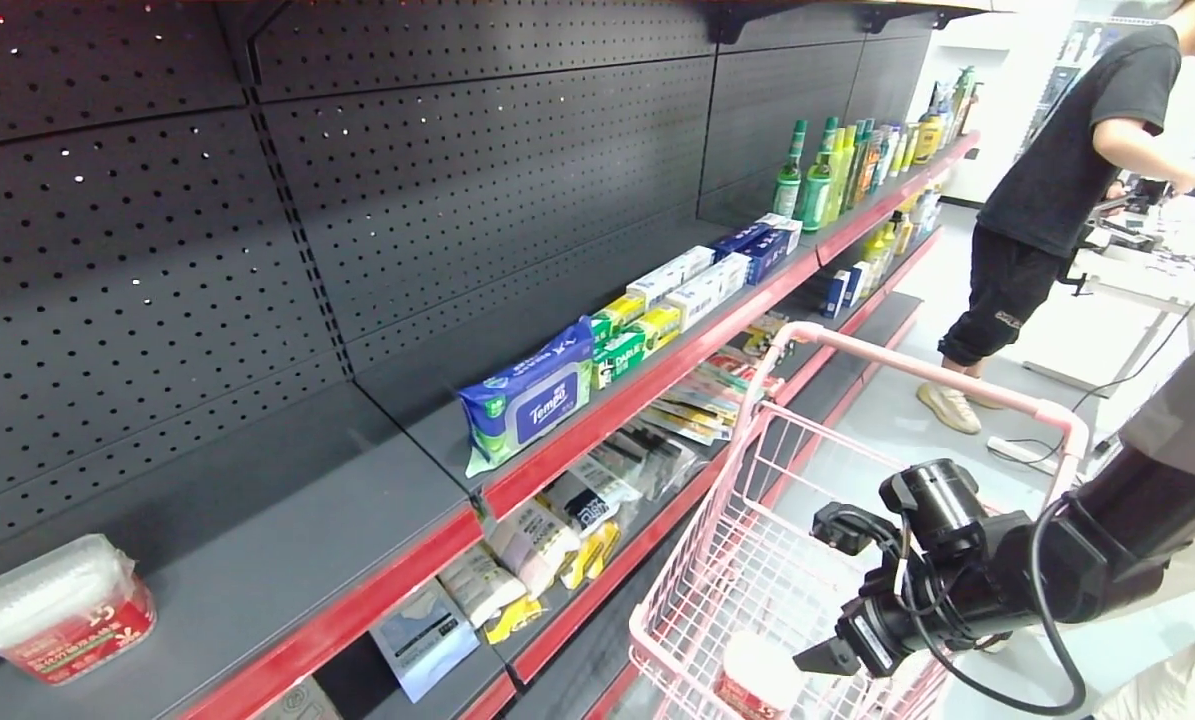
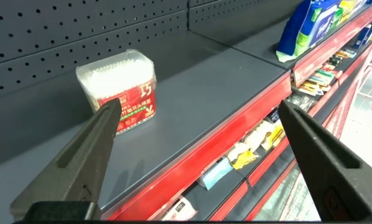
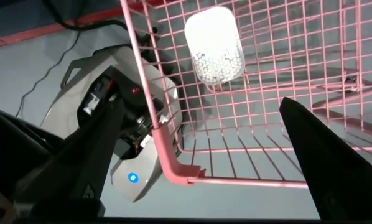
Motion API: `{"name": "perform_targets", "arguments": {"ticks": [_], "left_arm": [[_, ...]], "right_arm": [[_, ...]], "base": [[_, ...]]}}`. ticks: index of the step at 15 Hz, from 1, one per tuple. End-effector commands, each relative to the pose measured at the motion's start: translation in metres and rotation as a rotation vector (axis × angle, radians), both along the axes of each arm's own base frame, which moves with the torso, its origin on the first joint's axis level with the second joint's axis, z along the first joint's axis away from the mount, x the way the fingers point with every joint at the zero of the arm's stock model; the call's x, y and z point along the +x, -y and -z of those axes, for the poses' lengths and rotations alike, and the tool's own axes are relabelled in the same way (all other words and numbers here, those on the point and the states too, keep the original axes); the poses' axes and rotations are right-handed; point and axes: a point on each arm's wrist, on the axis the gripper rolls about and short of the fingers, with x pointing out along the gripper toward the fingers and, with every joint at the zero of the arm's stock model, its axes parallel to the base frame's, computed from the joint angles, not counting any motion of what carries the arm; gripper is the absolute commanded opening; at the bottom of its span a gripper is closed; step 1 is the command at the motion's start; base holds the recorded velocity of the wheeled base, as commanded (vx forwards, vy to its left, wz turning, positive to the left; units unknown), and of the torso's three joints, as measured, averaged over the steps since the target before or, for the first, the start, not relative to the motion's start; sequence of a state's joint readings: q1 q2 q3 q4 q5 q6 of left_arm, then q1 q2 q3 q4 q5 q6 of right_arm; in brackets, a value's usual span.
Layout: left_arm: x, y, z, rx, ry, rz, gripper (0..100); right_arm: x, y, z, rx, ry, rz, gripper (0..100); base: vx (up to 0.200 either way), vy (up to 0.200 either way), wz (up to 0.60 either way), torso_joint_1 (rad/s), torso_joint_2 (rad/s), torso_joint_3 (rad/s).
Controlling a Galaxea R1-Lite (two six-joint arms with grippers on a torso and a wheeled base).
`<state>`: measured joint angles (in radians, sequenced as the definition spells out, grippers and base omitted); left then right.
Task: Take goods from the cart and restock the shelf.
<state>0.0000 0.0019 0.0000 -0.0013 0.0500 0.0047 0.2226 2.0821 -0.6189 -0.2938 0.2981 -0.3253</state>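
A clear box of cotton swabs with a red label (image 1: 62,608) stands on the dark shelf (image 1: 287,560) at the near left. My left gripper (image 2: 199,107) is open just in front of that box (image 2: 119,90), holding nothing. A pink wire cart (image 1: 912,372) stands at the lower right. A second white-topped swab container (image 1: 757,675) stands upright inside it. My right gripper (image 1: 822,655) hangs open above the cart's near rim. In the right wrist view, the container (image 3: 214,43) lies beyond the open fingers (image 3: 105,137), behind the cart's corner (image 3: 167,158).
Farther along the shelf lie a blue wet-wipe pack (image 1: 529,400), toothpaste boxes (image 1: 657,300) and green bottles (image 1: 817,170). The red-edged lower shelf (image 1: 597,590) holds packets and other goods lying flat. The stretch of shelf between the swab box and the wipes is bare.
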Motion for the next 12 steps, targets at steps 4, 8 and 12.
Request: {"name": "perform_targets", "arguments": {"ticks": [4,8,12], "left_arm": [[0.000,0.000,0.000,0.000,0.001,-0.001,100],[0.000,0.000,0.000,0.000,0.001,-0.001,100],[0.000,0.000,0.000,0.000,0.001,-0.001,100]], "right_arm": [[-0.013,0.000,0.013,-0.004,0.015,-0.022,100],[-0.007,-0.008,0.014,0.002,0.027,-0.047,100],[0.006,-0.027,0.016,0.015,0.055,-0.091,100]], "base": [[0.000,0.000,-0.45,-0.002,0.00,0.004],[0.000,0.000,0.00,0.000,0.00,0.000],[0.000,0.000,0.00,0.000,0.00,0.000]]}}
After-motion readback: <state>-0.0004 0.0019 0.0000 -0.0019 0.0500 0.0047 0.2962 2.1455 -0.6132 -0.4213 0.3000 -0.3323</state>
